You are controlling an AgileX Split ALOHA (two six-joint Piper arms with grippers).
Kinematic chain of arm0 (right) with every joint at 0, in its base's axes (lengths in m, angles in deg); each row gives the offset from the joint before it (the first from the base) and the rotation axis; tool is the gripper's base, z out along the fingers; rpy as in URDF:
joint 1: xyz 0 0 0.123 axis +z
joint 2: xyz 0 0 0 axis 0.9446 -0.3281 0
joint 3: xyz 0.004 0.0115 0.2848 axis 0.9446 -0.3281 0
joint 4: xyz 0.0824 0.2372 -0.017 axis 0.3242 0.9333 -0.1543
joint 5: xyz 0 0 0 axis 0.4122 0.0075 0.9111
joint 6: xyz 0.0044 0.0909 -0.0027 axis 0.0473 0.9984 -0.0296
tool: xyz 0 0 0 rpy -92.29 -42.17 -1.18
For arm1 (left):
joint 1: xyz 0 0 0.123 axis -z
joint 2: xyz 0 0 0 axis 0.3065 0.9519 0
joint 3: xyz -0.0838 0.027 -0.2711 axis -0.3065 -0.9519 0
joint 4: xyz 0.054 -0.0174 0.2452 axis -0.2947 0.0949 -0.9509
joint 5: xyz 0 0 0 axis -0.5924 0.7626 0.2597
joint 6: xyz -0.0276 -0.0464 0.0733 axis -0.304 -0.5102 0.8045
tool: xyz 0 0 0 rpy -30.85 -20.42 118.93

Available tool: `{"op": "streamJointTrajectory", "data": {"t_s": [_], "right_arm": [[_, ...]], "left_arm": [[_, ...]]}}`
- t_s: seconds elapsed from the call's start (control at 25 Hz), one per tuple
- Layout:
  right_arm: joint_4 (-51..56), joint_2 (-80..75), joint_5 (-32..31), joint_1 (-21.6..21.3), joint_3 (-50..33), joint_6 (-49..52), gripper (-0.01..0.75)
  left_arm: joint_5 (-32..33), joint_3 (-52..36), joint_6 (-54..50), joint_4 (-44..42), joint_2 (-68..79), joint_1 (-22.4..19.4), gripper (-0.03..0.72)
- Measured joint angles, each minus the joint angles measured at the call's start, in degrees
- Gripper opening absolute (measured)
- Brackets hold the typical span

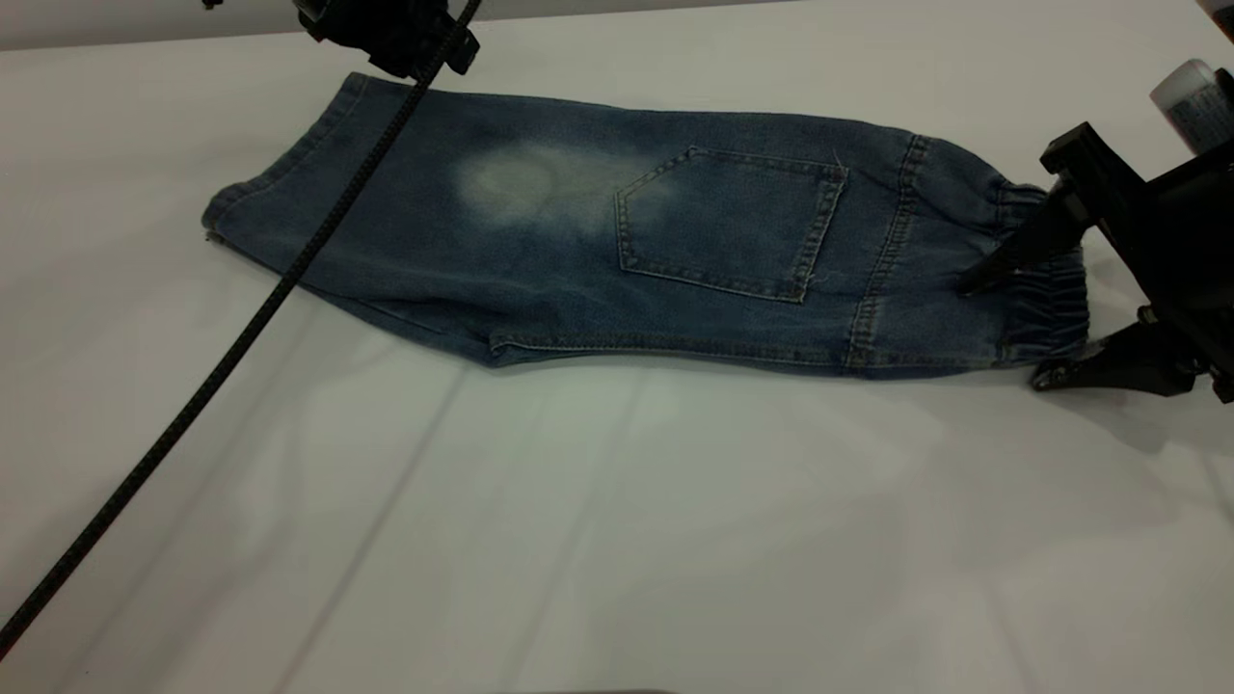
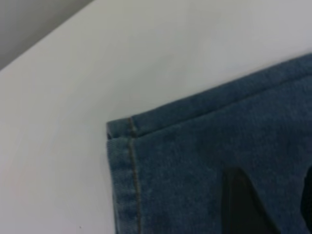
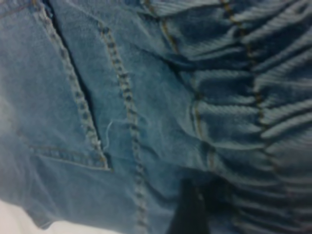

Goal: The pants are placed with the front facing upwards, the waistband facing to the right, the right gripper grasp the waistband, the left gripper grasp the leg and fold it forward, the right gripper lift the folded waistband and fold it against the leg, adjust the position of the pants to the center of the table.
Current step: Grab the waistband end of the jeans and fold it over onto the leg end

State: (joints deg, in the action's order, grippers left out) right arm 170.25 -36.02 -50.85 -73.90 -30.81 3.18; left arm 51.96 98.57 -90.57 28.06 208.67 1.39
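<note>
The pants (image 1: 578,241) lie folded lengthwise across the table (image 1: 617,540), blue denim with a back pocket (image 1: 733,222) and a pale faded patch facing up. The leg hem (image 1: 280,173) points left and the ruffled waistband (image 1: 1051,299) points right. My right gripper (image 1: 1003,333) is open and straddles the waistband, one finger on top of the denim, the other at its near edge by the table. In the right wrist view one dark finger (image 3: 187,212) rests against the gathered waistband (image 3: 253,97). My left gripper (image 1: 395,34) hovers open over the hem's far corner (image 2: 126,131), its fingers (image 2: 243,204) above the denim.
A black braided cable (image 1: 241,337) runs from the left gripper diagonally down over the leg to the table's near left. A grey-white labelled cylinder (image 1: 1191,101) sits on the right arm. Bare white tabletop lies in front of the pants.
</note>
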Motion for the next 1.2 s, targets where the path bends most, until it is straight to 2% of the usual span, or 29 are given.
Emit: {"op": "streamJointTrajectory", "data": {"t_s": [0.04, 0.24, 0.28, 0.56, 0.88, 1.2], "right_arm": [[0.52, -0.17, 0.47, 0.0, 0.0, -0.82, 0.416], [1.37, -0.53, 2.61, 0.0, 0.0, -4.17, 0.118], [1.37, -0.53, 2.82, 0.0, 0.0, -4.59, 0.085], [1.32, 1.39, 4.13, 0.0, 0.98, -8.87, 0.068], [0.97, 14.08, 4.79, 0.0, 4.29, -13.33, 0.068], [-0.41, 20.82, 1.13, 0.0, 5.65, -14.38, 0.068]], "left_arm": [[0.28, 0.0, 0.0, 0.0, 0.0, 0.29, 0.286], [1.72, 0.0, 0.0, 0.0, 0.0, 2.99, 0.286], [1.97, 0.0, 0.0, 0.05, 0.0, 3.8, 0.286], [4.04, 0.0, 0.0, 0.1, 1.44, 8.92, 0.286], [4.94, 0.0, -0.23, 4.78, 6.35, 17.11, 0.286], [2.84, 0.5, -0.37, 6.4, 7.22, 23.63, 0.286]]}}
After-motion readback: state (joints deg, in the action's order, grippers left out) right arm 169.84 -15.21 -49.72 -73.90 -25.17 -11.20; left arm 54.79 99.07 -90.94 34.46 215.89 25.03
